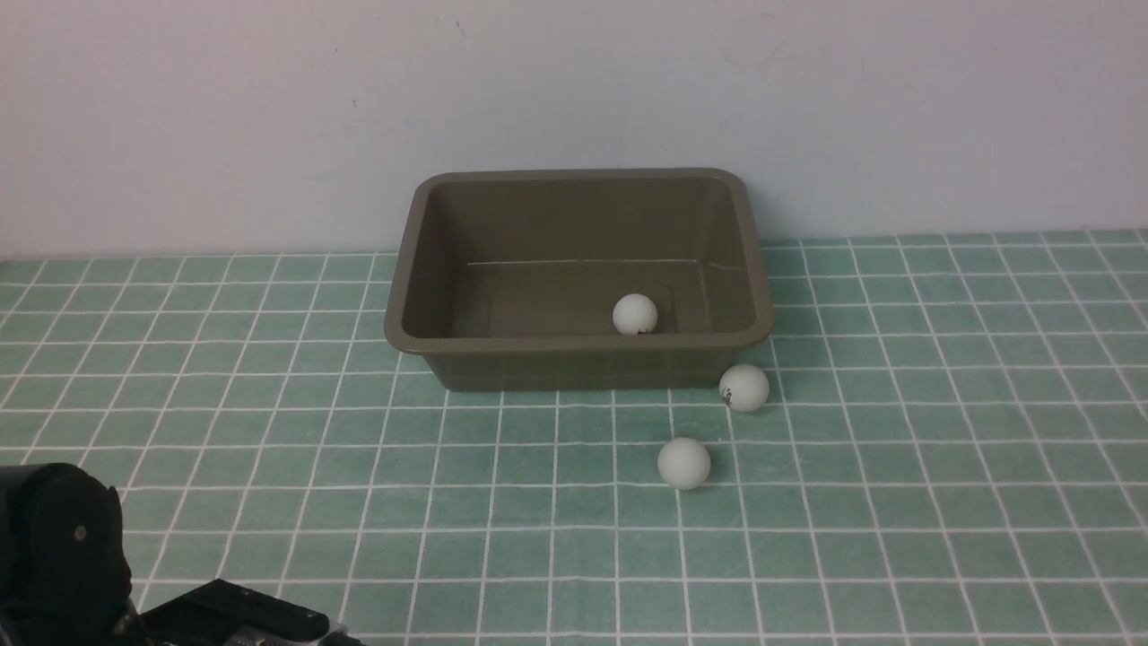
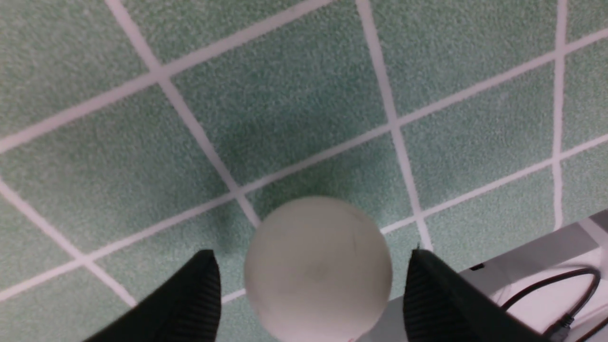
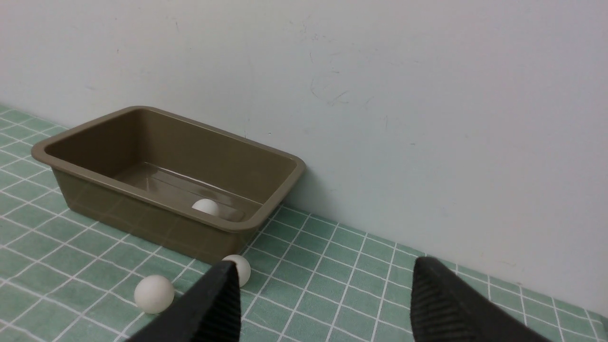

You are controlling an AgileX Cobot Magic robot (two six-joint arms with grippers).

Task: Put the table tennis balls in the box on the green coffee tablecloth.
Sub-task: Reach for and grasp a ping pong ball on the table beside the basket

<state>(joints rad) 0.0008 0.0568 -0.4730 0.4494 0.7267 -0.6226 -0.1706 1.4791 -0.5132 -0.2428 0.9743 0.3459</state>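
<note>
Three table tennis balls appear in the front view, all small matte white spheres. The boxed ball (image 1: 635, 314) lies inside the box (image 1: 574, 368), a shallow olive-brown tub of smooth plastic with rounded corners and a flared rim. The printed ball (image 1: 743, 388), which carries a dark logo, sits on the green coffee tablecloth (image 1: 897, 502) just beside the box's front right corner. The plain ball (image 1: 683, 463) lies nearer the robot, apart from both. The cloth is light green with a thin white grid. Only the black left arm (image 1: 54, 547) shows, in the near left corner.

Left wrist view: a fourth ball (image 2: 318, 268) sits between the ribbed black fingers (image 2: 190, 304) of the left gripper (image 2: 311, 256). A sliver of nubbly cloth shows on each side, so the fingers straddle the ball without clamping it. A grey table edge (image 2: 522, 256) and a black cable (image 2: 574, 280) lie close behind it.
- Risk: a light, smooth sphere pinched off-centre may squirt out and roll over that edge.

Right wrist view: the right gripper (image 3: 323, 275) has its fingers spread with nothing between them. It looks towards the box and the three balls.
- Risk: a ball released high over the hard tub may bounce out over the low wall.
- Risk: a reach for the printed ball may knock it along the box wall.
</note>
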